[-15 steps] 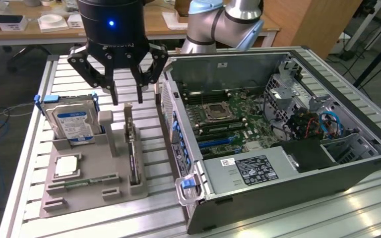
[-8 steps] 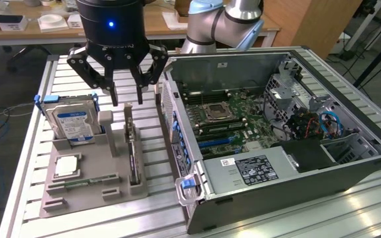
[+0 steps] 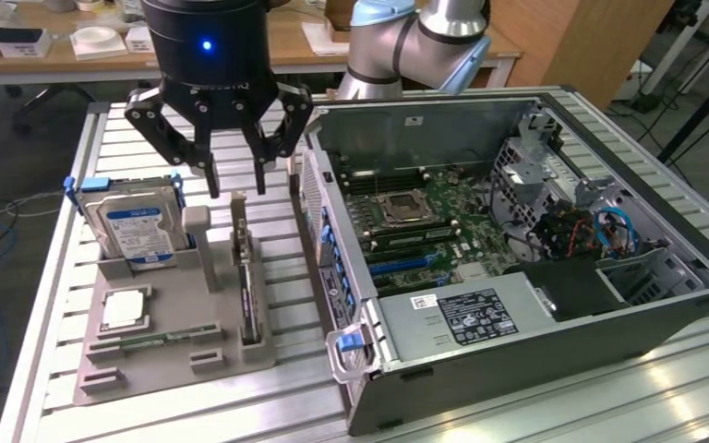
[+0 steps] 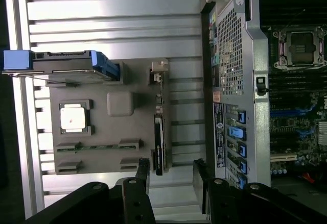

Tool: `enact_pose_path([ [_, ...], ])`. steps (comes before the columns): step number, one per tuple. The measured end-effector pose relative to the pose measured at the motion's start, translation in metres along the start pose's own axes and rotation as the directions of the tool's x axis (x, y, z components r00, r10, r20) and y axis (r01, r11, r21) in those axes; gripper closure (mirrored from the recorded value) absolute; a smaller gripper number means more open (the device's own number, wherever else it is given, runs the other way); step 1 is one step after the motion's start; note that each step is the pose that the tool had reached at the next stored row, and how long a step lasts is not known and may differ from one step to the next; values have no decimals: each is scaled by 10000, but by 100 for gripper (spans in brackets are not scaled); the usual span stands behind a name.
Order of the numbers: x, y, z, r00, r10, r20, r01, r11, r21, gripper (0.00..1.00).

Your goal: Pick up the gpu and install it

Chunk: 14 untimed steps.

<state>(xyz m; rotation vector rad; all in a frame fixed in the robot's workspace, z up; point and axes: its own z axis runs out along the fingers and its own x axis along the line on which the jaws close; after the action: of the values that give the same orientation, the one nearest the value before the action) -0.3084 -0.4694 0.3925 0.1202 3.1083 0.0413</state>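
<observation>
The claw (image 3: 237, 180) hangs empty above the grey parts holder (image 3: 170, 369), which sits on the slatted aluminium counter (image 3: 121, 138). Its fingers (image 3: 210, 175) are spread apart with nothing between them.

The gpu (image 3: 246, 295) has not been lifted. It stands on its long edge in a slot of the holder, on the side nearest the open computer case (image 3: 428, 129), with its silver bracket (image 3: 240, 217) upright at the end farther from the exterior camera. In the same holder, well apart from the card, are a blue-labelled hard drive (image 3: 139, 231), a processor chip (image 3: 125, 309) and a memory stick (image 3: 158, 340).

The gpu lies straight below the claw. Its long axis runs along the slot, parallel to the case's rear wall. In the wrist view the gpu (image 4: 159, 142) shows as a thin dark strip with its bracket (image 4: 159, 73) at the far end. That strip runs into the gap of the claw (image 4: 171, 170), closer to 1 finger (image 4: 143, 175) than to the other. The fingers therefore appear to face the card's 2 flat sides, though the gap is not centred on it. How far along the card the claw stands I cannot tell.

Inside the case the motherboard (image 3: 416, 231) lies exposed, with no card seated in it.
</observation>
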Motion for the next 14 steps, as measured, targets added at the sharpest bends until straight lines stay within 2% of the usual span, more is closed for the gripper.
enact_pose_path([
  [6,1,-1,49,10000,2,3,-2,10000,1,53],
  [14,3,-2,53,10000,5,5,-5,10000,0,53],
])
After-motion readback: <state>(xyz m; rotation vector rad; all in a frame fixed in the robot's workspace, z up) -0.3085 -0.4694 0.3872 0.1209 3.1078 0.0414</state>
